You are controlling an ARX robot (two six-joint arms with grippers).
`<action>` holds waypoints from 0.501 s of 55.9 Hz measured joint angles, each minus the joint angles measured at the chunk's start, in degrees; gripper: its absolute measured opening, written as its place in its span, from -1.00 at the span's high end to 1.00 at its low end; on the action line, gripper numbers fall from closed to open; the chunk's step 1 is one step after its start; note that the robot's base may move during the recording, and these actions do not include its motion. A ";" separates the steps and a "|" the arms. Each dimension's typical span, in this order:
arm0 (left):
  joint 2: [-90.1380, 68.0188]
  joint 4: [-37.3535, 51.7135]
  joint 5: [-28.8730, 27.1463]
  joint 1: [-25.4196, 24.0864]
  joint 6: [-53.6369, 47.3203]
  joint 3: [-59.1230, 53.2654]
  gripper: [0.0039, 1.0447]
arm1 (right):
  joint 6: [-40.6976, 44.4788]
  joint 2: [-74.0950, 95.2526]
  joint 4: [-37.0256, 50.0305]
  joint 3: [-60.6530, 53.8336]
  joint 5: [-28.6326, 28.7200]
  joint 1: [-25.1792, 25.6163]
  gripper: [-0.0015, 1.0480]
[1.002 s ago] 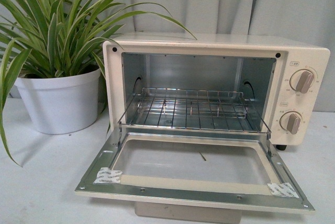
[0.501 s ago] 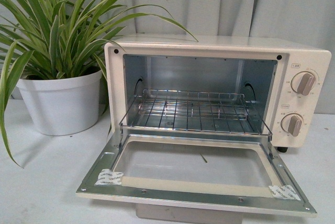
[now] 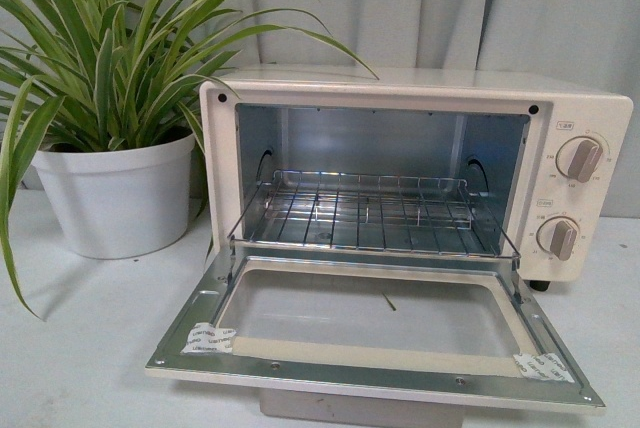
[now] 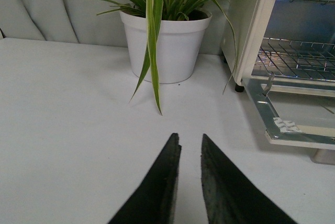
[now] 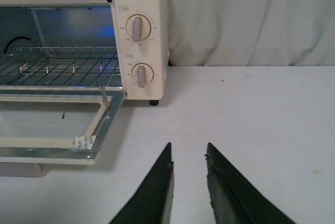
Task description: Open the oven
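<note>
The cream-white oven (image 3: pixel 575 113) stands in the middle of the front view. Its glass-windowed door (image 3: pixel 375 373) lies folded down flat toward me, showing the wire rack (image 3: pixel 365 210) and metal interior. Two round knobs (image 3: pixel 578 159) sit on its right panel. The handle is mostly hidden under the door's front edge. Neither arm shows in the front view. My left gripper (image 4: pixel 189 139) is open and empty over the white table, to the left of the oven (image 4: pixel 251 30). My right gripper (image 5: pixel 188 149) is open and empty over the table, to the right of the oven (image 5: pixel 144 30).
A leafy plant in a white pot (image 3: pixel 115 193) stands just left of the oven; it also shows in the left wrist view (image 4: pixel 165 46). A grey-white curtain (image 3: pixel 450 3) hangs behind. The white table (image 3: pixel 70 348) runs around the oven.
The view shifted slightly between one second ago and half a second ago; since then nothing has visibly moved. The door stays folded down.
</note>
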State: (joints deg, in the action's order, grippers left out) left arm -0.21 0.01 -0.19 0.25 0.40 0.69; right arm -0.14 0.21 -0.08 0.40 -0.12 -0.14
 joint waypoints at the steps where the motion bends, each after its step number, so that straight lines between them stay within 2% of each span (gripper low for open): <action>1: 0.00 0.00 -0.02 0.00 0.00 0.00 0.45 | 0.00 0.00 0.00 0.00 0.00 0.00 0.45; 10: 0.00 0.00 0.00 0.00 0.00 0.00 -0.10 | 0.00 0.00 0.00 0.00 0.00 0.00 -0.06; 14: 0.00 0.00 0.00 0.00 0.00 0.00 -0.41 | 0.00 0.00 0.00 0.00 0.00 0.00 -0.40; 21: 0.00 0.02 0.00 0.00 0.00 0.00 -0.86 | -0.04 0.00 0.00 0.00 0.00 0.00 -0.83; 22: 0.00 0.02 -0.02 0.00 -0.11 0.00 -0.92 | -0.07 0.00 0.00 0.00 0.00 0.00 -0.86; 28: 0.00 0.00 -0.02 0.00 -0.13 0.00 -0.88 | -0.04 0.00 0.00 0.00 0.00 0.00 -0.82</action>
State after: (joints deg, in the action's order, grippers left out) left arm -0.21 0.01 -0.21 0.25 0.27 0.69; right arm -0.19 0.21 -0.08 0.40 -0.12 -0.14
